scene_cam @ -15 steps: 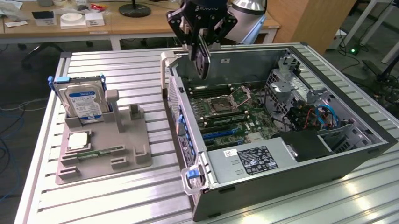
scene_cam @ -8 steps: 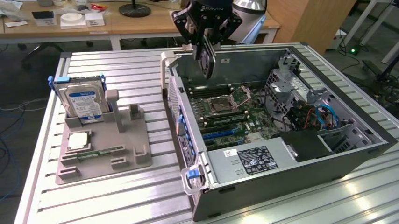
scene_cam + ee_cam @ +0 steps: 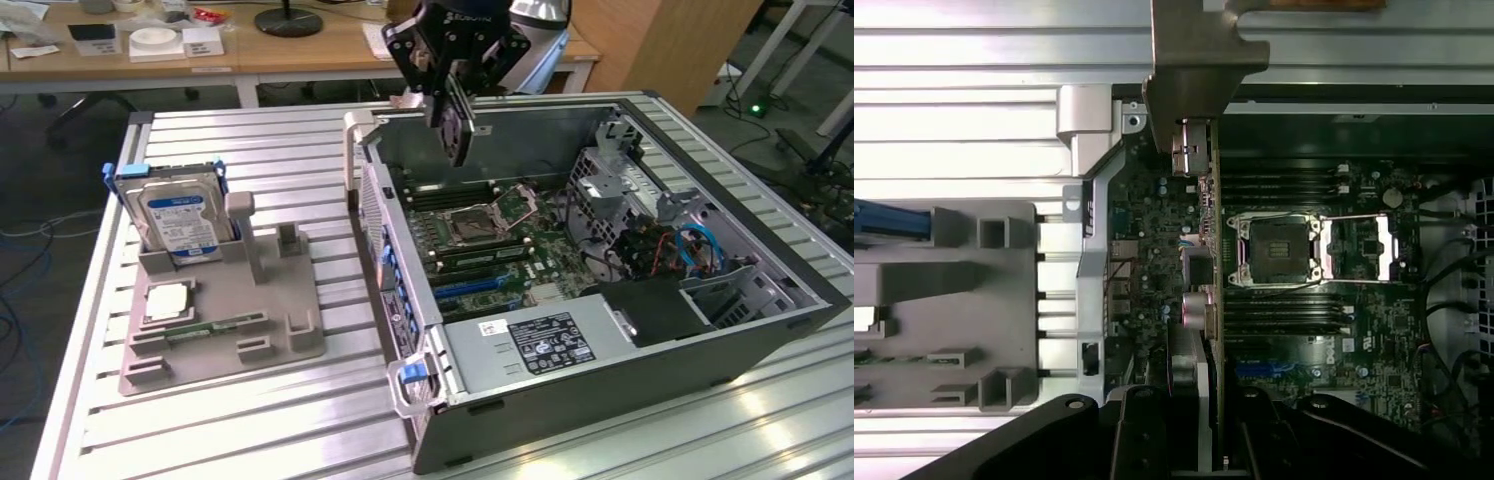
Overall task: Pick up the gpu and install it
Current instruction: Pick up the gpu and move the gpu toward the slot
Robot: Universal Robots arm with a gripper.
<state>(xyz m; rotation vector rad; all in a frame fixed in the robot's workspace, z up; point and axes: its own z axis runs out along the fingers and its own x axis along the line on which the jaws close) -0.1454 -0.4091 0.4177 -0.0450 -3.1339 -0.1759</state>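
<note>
My gripper (image 3: 454, 92) is shut on the gpu (image 3: 459, 130), a thin dark card hanging on edge from the fingers. It hovers over the far-left part of the open computer case (image 3: 747, 330), above the motherboard (image 3: 494, 235) and apart from it. In the wrist view the gpu (image 3: 1216, 260) shows edge-on with its grey metal bracket (image 3: 1199, 60) at the far end. It runs from my gripper (image 3: 1204, 445) over the board beside the cpu socket (image 3: 1284, 245).
To the exterior view's left of the case, a grey parts holder (image 3: 227, 320) carries a silver hard drive (image 3: 180, 215), a square chip (image 3: 167, 300) and a green memory stick (image 3: 214, 328). A power supply (image 3: 534, 345) fills the case's near end. Desks stand beyond the table.
</note>
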